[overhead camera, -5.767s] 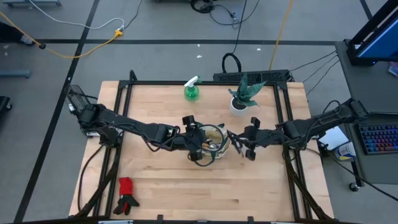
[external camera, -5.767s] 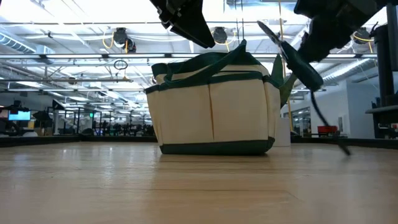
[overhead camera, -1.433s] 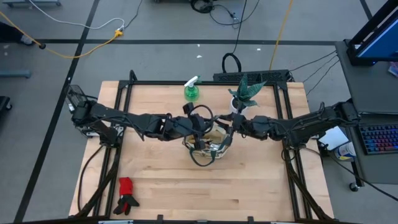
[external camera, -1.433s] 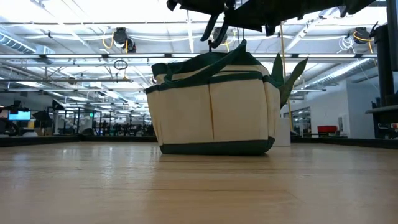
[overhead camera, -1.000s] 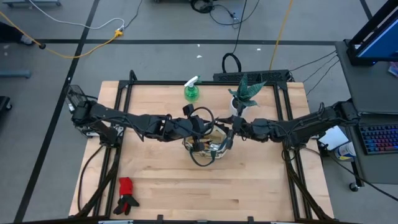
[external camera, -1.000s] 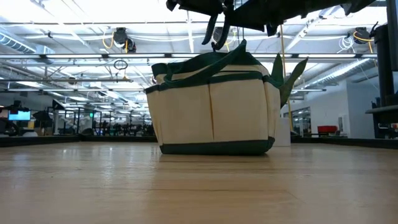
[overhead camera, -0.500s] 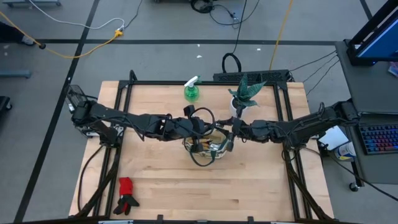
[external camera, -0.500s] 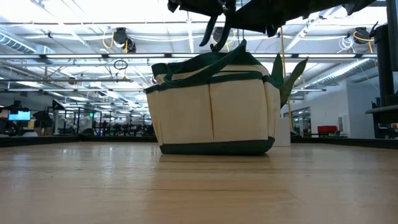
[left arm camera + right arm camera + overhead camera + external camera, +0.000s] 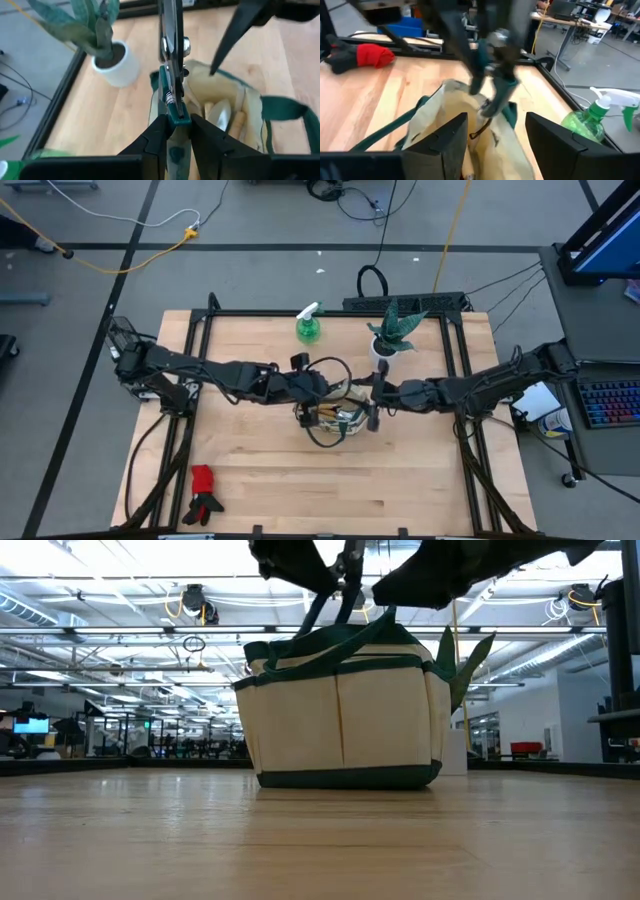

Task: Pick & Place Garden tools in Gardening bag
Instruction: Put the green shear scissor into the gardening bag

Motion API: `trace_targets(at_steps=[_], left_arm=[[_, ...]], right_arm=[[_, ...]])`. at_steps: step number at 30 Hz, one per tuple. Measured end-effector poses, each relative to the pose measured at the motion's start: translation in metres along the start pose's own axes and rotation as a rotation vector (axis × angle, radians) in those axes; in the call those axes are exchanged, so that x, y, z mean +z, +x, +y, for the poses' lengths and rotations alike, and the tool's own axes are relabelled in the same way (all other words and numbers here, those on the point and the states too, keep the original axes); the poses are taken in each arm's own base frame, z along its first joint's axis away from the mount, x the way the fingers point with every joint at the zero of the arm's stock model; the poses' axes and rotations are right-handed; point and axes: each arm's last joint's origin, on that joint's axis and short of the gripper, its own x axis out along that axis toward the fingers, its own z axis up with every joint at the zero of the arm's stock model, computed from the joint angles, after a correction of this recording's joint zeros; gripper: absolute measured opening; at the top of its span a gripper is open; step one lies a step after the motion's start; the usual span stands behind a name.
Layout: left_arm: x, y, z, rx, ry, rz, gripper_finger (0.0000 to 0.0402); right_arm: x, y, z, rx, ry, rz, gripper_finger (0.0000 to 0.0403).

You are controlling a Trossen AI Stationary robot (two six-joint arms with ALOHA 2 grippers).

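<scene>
bag: mid-table, upright, mouth open; beige with dark green trim in the low view; all places below are given from it.
left gripper: just above the bag's mouth, fingers pinched on the shears' green handles.
shears: held over the bag, metal blades pointing away from the left wrist, spring showing between the handles; in the low view they hang just above the bag's top edge.
right gripper: over the bag's right rim, fingers part open, nothing between them; the shears sit just ahead of it.
inside the bag: wooden handles and a pale metal trowel blade lie in the open mouth.
bag handles: one green loop is in front of the mouth.
spray bottle: well behind the bag, toward the table's far edge, standing up.
plant: behind and to the right of the bag, in a white pot, beside the bottle.
gloves: well in front of the bag and to its left, near the table's front-left corner, lying flat.
</scene>
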Motion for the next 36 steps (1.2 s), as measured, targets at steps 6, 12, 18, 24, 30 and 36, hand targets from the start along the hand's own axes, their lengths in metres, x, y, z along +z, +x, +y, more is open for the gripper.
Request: trace_targets(at_steps=[6,12,18,24,30,36], left_arm=[[-0.006,0.001,0.002,-0.011,0.0,0.057,0.0074],[-0.014,0.0,-0.001,-0.092,0.088,0.135,0.0075],[-0.015,0.006,0.001,-0.086,0.085,0.143,0.0075],[-0.019,0.02,0.001,-0.079,0.097,0.174,0.0076],[-0.026,0.03,-0.003,-0.087,0.166,0.222,0.0076],[-0.03,0.042,-0.001,-0.088,0.186,0.24,0.0076]], right_arm=[[-0.002,-0.002,0.005,0.01,-0.017,0.018,0.0198],[-0.002,-0.006,0.013,0.04,-0.028,0.02,0.0198],[-0.003,-0.011,0.023,0.08,0.0,0.023,0.0189],[-0.006,-0.015,0.031,0.11,-0.009,0.05,0.0178],[-0.006,-0.018,0.035,0.127,-0.015,0.048,0.0173],[-0.006,-0.018,0.035,0.126,-0.018,0.055,0.0173]])
